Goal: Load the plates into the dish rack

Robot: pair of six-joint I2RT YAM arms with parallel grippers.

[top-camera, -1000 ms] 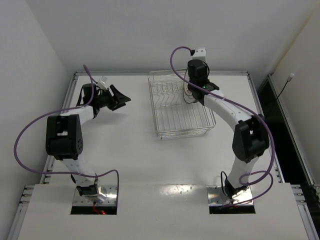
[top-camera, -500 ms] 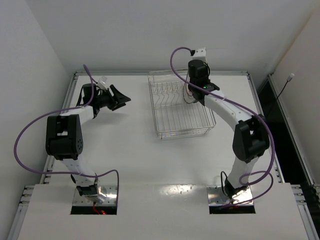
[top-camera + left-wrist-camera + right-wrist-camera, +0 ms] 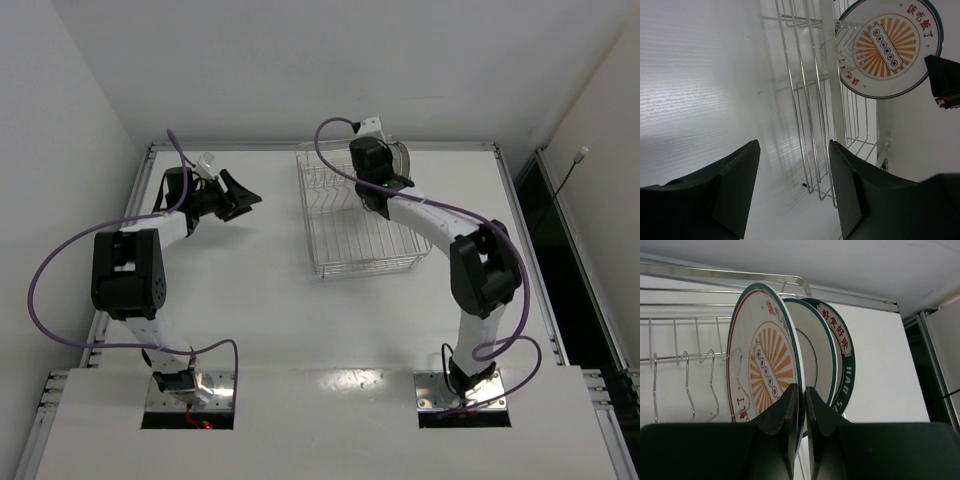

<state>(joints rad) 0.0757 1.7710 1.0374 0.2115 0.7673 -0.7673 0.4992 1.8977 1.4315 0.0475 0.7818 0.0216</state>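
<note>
The dish rack (image 3: 345, 245) stands at the back middle of the table. Three plates stand upright side by side at its far end. The orange sunburst plate (image 3: 765, 370) is nearest the prongs, a white plate (image 3: 815, 355) is behind it, and the dark patterned-rim plate (image 3: 846, 365) is last. My right gripper (image 3: 802, 395) is shut on the sunburst plate's rim, one finger on each face. The sunburst plate also shows in the left wrist view (image 3: 890, 50). My left gripper (image 3: 794, 145) is open and empty, left of the rack above the table, also in the top view (image 3: 238, 195).
The rack's wire floor and side rails (image 3: 810, 100) run in front of my left gripper. Upright divider prongs (image 3: 690, 375) stand free to the left of the plates. The back wall is close behind the rack. The right arm's purple cable (image 3: 330, 140) loops above the rack.
My right wrist has swung left over the back end of the rack, still gripping the plate. The left arm has not moved.
</note>
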